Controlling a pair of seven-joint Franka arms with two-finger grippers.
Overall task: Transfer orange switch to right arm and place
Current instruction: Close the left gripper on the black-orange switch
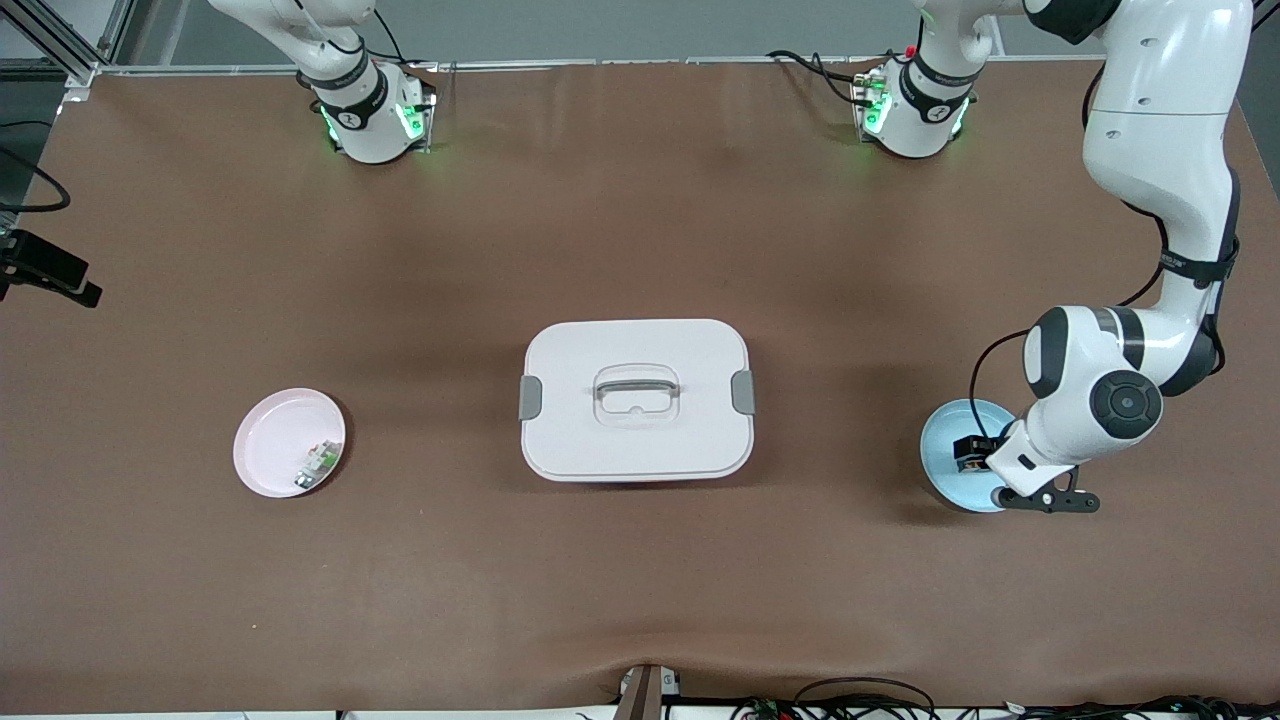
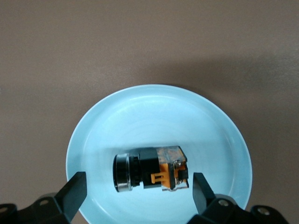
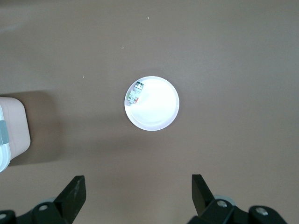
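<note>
My left gripper (image 2: 135, 191) hangs low over the pale blue plate (image 2: 154, 100) at the left arm's end of the table, fingers (image 2: 74, 189) spread wide with nothing between them. Directly below, between the two fingertips, the orange switch (image 2: 152, 169) lies on its side in the plate, untouched: a black body, an orange section, a metal ring at one end. No lettering on it can be read. In the front view my own wrist covers part of that plate and most of the switch (image 1: 972, 452). My right gripper (image 3: 135, 193) waits high over bare brown table (image 1: 640, 600), fingers likewise apart and empty; only its fingertips show in the front view, at the left edge, and the right arm is cut off just above its base. Well below it sits the pink plate (image 3: 163, 109), washed out to near white in the right wrist view, with the small white-and-green part (image 3: 136, 93) at its rim; any marking there is too small to read. The white lidded box (image 1: 637, 400) stands mid-table between the two plates, grey latches at both ends, handle on top.
</note>
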